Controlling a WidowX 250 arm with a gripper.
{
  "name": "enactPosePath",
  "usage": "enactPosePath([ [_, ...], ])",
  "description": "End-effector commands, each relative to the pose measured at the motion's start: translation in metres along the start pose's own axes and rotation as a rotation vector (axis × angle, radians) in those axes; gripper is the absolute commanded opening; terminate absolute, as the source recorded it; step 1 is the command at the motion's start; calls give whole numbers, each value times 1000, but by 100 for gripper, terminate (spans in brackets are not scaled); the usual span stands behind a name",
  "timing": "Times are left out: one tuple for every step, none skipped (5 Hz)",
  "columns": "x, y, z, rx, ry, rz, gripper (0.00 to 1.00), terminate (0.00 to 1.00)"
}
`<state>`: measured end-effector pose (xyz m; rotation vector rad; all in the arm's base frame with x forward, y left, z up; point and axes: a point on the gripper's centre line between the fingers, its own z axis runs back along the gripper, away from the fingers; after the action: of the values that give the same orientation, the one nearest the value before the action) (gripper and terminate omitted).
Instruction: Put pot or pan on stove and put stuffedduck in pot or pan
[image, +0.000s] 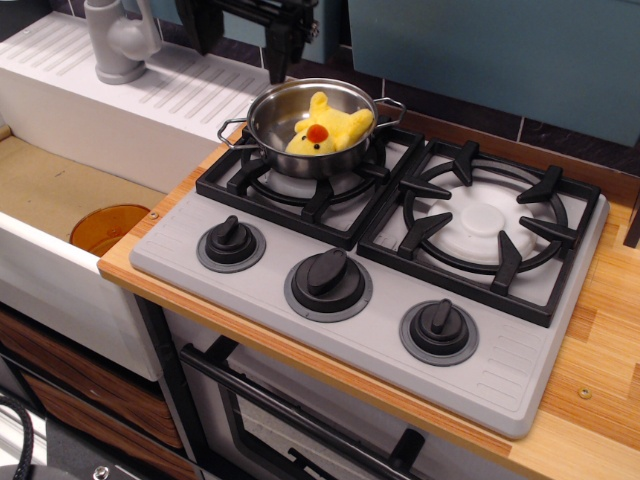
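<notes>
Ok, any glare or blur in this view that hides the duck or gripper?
Observation.image: sharp overall, with no motion blur. The pot shows bright reflections on its steel wall, but the duck inside reads clearly. The gripper is dark and cut off by the top edge.

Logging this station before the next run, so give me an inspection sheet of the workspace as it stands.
Surface: wooden counter carrying the stove.
Job's things: pot sits on the left burner; duck lies inside it.
Clutter: orange dish in the sink; faucet behind it.
Hand: hand above and behind the pot, fingers apart, holding nothing.
Cables: black cable at lower left.
Surroundings: three knobs, right burner bare, oven door below, teal wall.
</notes>
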<state>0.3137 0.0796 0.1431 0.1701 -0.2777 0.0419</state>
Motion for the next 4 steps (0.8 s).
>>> enactPosePath([
  [17, 10, 35, 10, -54, -13, 100, 0],
  [16, 11, 38, -12, -53, -11, 100, 0],
  [17, 10, 32, -61, -79, -1, 100, 0],
  [18, 5, 20, -105, -112, 35, 100, 0],
])
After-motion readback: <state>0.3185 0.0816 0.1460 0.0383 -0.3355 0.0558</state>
